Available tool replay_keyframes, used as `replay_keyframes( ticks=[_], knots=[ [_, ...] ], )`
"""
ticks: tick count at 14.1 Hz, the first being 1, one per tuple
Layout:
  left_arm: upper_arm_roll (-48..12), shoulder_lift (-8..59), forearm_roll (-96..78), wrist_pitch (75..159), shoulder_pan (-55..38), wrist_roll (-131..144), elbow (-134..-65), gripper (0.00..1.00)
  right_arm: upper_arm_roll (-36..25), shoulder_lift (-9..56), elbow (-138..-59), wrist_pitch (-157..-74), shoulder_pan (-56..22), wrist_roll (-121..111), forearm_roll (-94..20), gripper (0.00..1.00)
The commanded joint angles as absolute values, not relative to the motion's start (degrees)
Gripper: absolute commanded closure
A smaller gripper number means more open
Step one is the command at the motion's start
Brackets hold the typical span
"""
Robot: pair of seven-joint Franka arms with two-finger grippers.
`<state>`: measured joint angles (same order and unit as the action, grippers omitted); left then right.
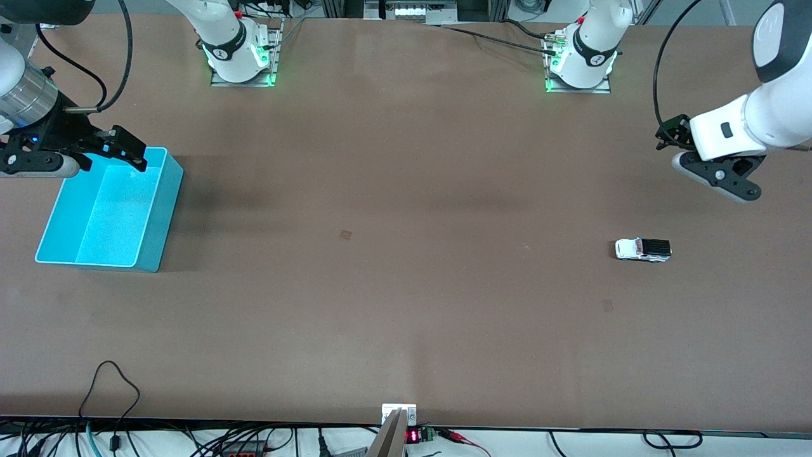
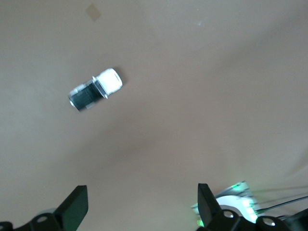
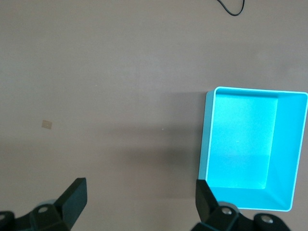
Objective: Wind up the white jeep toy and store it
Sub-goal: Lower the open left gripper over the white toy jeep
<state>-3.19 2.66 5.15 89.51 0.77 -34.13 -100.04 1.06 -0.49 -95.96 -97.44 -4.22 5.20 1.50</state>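
The white jeep toy [image 1: 642,250] is shown resting on its wheels on the bare table [image 1: 406,285] toward the left arm's end, untouched; winding is judged not yet begun. Its long axis is laid along the table's length. The left gripper [image 1: 701,158] is held in the air above the table, its fingers [image 2: 77,204] spread apart and empty; the toy lies nearer to the front camera than the spot beneath it. Only 1 arm is close: the left. The right gripper [image 1: 95,152] is seen released, waiting over the table beside the cyan bin [image 1: 166,209] at the right arm's end, well apart from the toy.
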Motion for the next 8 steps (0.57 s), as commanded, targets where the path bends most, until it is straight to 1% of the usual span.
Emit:
replay_keyframes(
  ticks=[1, 4, 8],
  knots=[
    [-3.08, 5.44, 7.82, 93.15, 1.67, -47.77, -99.40, 0.00, 1.14, -0.88, -95.98, -97.29, -4.48, 5.45, 2.20, 0.00],
    [-2.99, 8.78, 8.00, 98.86, 4.82, -61.13, -100.45, 0.00, 1.14, -0.88, -95.98, -97.29, -4.48, 5.45, 2.20, 0.00],
    [-3.08, 13.35, 8.00, 109.14, 8.70, -77.41, -103.26, 0.00, 1.14, -0.88, -95.98, -97.38, -4.48, 5.45, 2.20, 0.00]
  ],
)
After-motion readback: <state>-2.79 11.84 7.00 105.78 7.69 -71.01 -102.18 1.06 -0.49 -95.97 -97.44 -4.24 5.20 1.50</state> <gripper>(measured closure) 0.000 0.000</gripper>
